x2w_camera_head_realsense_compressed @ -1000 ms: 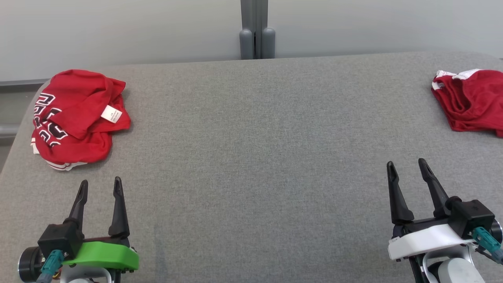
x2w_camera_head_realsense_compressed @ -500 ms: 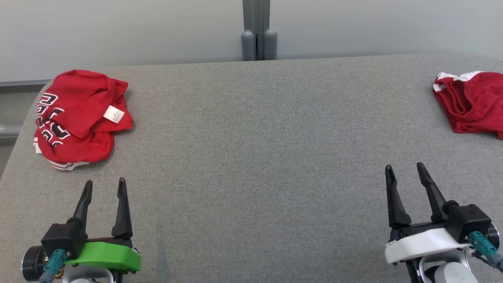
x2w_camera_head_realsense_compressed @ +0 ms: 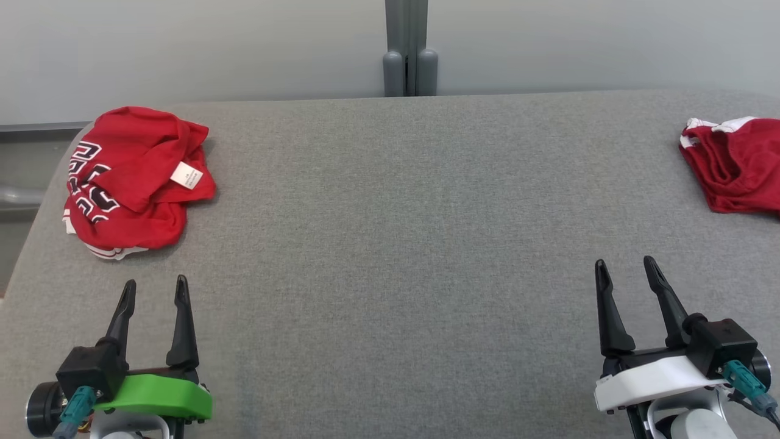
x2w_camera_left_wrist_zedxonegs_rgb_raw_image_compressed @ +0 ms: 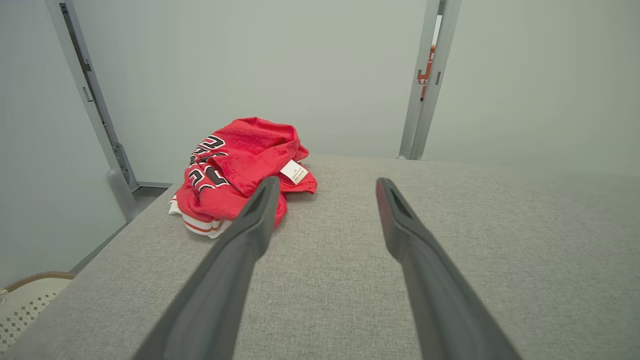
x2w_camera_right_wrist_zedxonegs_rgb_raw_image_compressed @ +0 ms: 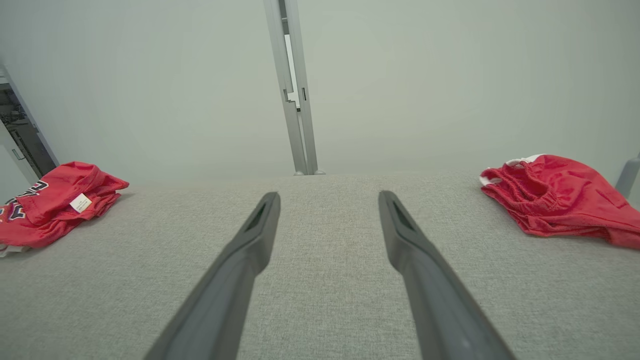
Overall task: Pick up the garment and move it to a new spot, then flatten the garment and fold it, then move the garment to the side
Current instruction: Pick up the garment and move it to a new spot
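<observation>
A crumpled red garment (x2w_camera_head_realsense_compressed: 131, 183) with black-and-white lettering and a white tag lies at the far left of the grey padded table (x2w_camera_head_realsense_compressed: 396, 213). It is also seen in the left wrist view (x2w_camera_left_wrist_zedxonegs_rgb_raw_image_compressed: 235, 165) and the right wrist view (x2w_camera_right_wrist_zedxonegs_rgb_raw_image_compressed: 55, 205). A second red garment (x2w_camera_head_realsense_compressed: 737, 164) with white trim lies at the far right edge (x2w_camera_right_wrist_zedxonegs_rgb_raw_image_compressed: 555, 200). My left gripper (x2w_camera_head_realsense_compressed: 155, 281) is open and empty, just short of the lettered garment (x2w_camera_left_wrist_zedxonegs_rgb_raw_image_compressed: 327, 181). My right gripper (x2w_camera_head_realsense_compressed: 625, 262) is open and empty over bare table, short of the trimmed garment (x2w_camera_right_wrist_zedxonegs_rgb_raw_image_compressed: 328, 195).
A grey post (x2w_camera_head_realsense_compressed: 409, 49) stands against the pale wall behind the table's back edge. The table's left end is rounded, with floor beyond it. A white perforated basket (x2w_camera_left_wrist_zedxonegs_rgb_raw_image_compressed: 25, 300) sits low beside that end.
The head view has shifted slightly, so the whole scene sits a little further right. Both garments lie as before and both grippers stay open and empty.
</observation>
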`<state>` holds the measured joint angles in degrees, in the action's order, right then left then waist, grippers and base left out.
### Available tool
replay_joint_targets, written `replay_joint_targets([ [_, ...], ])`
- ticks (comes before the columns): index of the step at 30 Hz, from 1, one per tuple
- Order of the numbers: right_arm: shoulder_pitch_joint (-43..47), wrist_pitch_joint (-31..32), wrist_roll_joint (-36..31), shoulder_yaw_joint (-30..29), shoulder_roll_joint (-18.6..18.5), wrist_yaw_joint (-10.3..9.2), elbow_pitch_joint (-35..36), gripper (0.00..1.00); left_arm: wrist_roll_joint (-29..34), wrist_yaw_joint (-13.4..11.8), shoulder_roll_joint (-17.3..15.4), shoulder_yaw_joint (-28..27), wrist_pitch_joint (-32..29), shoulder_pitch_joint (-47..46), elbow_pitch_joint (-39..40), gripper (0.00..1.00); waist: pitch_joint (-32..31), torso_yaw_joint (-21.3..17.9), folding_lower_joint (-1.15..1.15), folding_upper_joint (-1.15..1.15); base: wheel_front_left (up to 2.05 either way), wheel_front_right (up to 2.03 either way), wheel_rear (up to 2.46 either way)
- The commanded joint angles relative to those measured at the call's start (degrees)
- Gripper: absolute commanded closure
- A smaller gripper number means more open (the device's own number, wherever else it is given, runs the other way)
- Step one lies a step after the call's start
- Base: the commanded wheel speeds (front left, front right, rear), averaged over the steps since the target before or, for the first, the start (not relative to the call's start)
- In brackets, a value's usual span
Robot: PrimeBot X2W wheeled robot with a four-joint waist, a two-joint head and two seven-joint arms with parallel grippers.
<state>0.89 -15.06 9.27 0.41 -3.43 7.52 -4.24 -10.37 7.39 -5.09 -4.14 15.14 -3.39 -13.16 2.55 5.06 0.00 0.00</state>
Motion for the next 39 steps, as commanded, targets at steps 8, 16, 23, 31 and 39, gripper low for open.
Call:
replay_joint_targets([
  [8,0.6,-0.1,0.2,-0.1,0.2,-0.06,-1.1,0.00,0.5,-0.2,-1.0,-1.7,0.0,-0.5,0.4,0.00,0.2,5.9,0.00,0.00,0.00,0.00,0.00],
  [16,-0.2,-0.1,0.0,0.0,0.3,-0.06,-1.7,0.00,0.2,-0.8,-1.3,-2.8,0.0,0.2,0.5,0.00,1.1,12.6,0.00,0.00,0.00,0.00,0.00],
  [23,-0.9,-0.1,-0.6,0.3,-0.1,-0.06,-2.3,0.00,-0.2,-1.0,-0.9,-3.6,0.0,0.7,-0.3,0.00,1.6,18.4,0.00,0.00,0.00,0.00,0.00],
  [31,-1.5,0.2,-0.6,0.9,-0.5,-0.06,-3.0,0.00,-0.4,-1.2,-0.4,-4.1,0.0,1.2,-0.8,0.00,1.9,24.0,0.00,0.00,0.00,0.00,0.00],
  [39,-3.6,1.2,-0.6,3.2,-1.5,-0.06,-3.7,0.00,-1.3,-1.8,0.4,-6.4,0.0,2.9,1.0,0.00,3.6,25.6,0.00,0.00,0.00,0.00,0.00],
])
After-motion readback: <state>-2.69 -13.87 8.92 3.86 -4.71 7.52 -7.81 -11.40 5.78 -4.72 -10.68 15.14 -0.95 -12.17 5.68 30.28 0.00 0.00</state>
